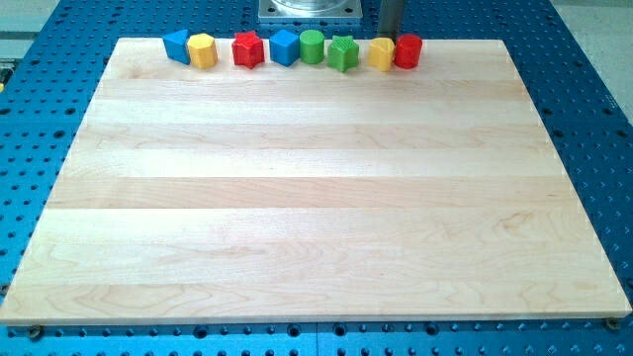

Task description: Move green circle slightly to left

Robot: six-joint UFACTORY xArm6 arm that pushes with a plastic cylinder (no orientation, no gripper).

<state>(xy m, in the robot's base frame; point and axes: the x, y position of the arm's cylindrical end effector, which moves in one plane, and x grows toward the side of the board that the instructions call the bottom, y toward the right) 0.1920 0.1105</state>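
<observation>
The green circle (312, 46) stands in a row of blocks along the view's top edge of the wooden board (316, 198). It touches the blue cube (285, 46) on its left and has the green star (343, 52) on its right. My dark rod comes down at the view's top, right of the green circle. My tip (392, 40) ends just behind the yellow block (382, 53) and the red circle (407, 50), about two blocks right of the green circle. Its very end is partly hidden by them.
Further left in the row are a red star (247, 48), a yellow hexagon (202, 49) and a blue triangle (177, 44). A grey metal base (309, 10) sits beyond the board's top edge. A blue perforated table surrounds the board.
</observation>
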